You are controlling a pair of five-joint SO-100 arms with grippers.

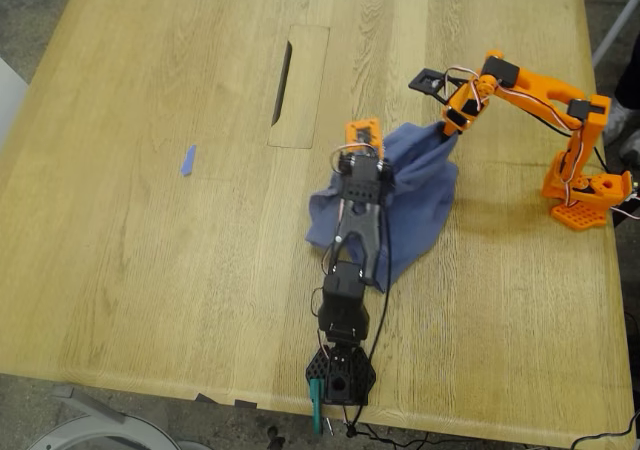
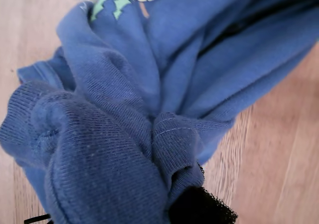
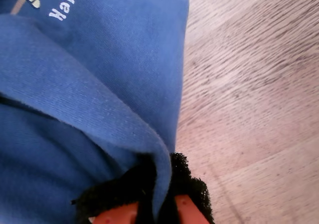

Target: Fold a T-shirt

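The slate-blue T-shirt (image 1: 415,195) lies bunched in a heap right of the table's middle in the exterior view. Both grippers hold it up in folds. My first gripper (image 1: 366,152), on the black arm reaching in from the near edge, is shut on a thick wad of the cloth (image 2: 114,149); a green print (image 2: 112,2) shows further along the shirt. My second gripper (image 1: 452,122), on the orange arm at the exterior view's right, is shut on a hemmed edge (image 3: 124,119) and lifts that corner. Pale lettering (image 3: 62,7) shows beside the hem.
A small blue strip (image 1: 188,160) lies on the wooden table (image 1: 150,270) toward the exterior view's left. A dark slot (image 1: 283,82) in an inset panel sits behind the shirt. The orange arm's base (image 1: 585,195) stands near the table's right edge in that view.
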